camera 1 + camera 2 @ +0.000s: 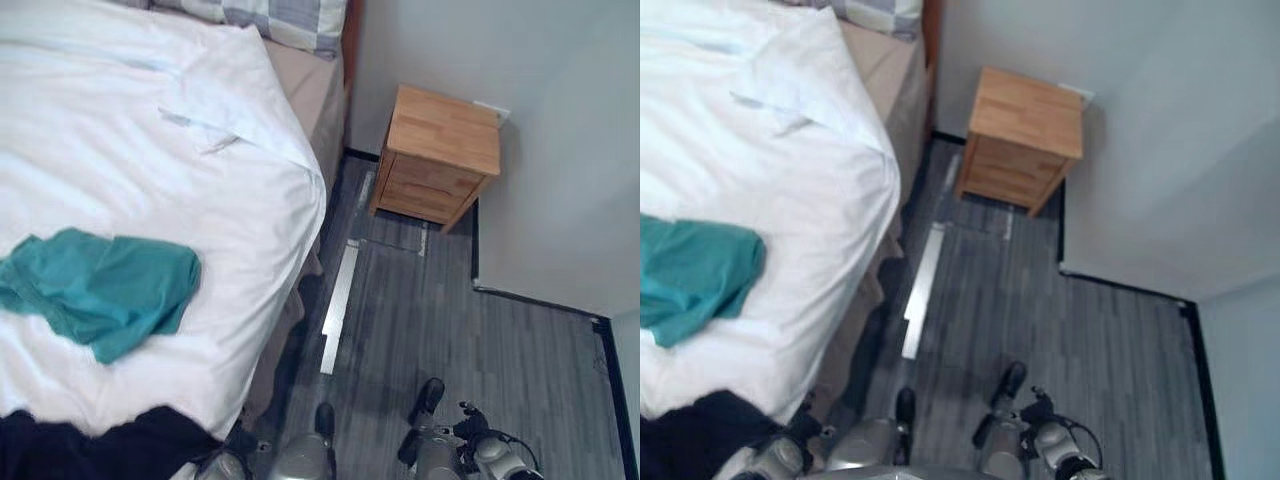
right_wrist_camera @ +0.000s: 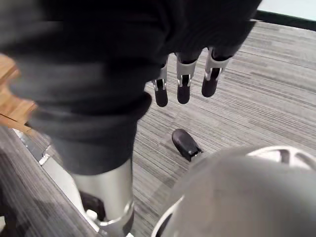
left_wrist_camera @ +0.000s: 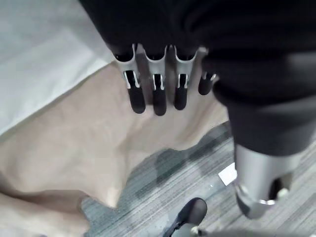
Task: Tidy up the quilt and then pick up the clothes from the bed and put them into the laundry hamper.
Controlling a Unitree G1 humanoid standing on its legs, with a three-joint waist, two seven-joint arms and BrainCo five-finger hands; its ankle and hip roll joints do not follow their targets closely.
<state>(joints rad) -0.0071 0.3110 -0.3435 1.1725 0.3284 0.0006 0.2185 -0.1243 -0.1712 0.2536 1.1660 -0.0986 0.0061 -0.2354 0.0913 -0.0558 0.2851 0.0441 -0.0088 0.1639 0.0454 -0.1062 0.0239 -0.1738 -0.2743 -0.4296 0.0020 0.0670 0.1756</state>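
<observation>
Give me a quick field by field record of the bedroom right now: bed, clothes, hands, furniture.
bed: white quilt spread, corner folded back
clothes: teal garment and dark garment lying on the quilt
left hand: empty, fingers straight, hanging beside the bed
right hand: empty, fingers straight, above the floor
furniture: wooden nightstand against the wall

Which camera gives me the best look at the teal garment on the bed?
The left eye view: the teal garment lies whole and crumpled on the white quilt. In the right eye view the frame's left edge cuts it off, so part is missing. The left wrist view looks at quilt edge, tan sheet and floor, the right wrist view at floor.
</observation>
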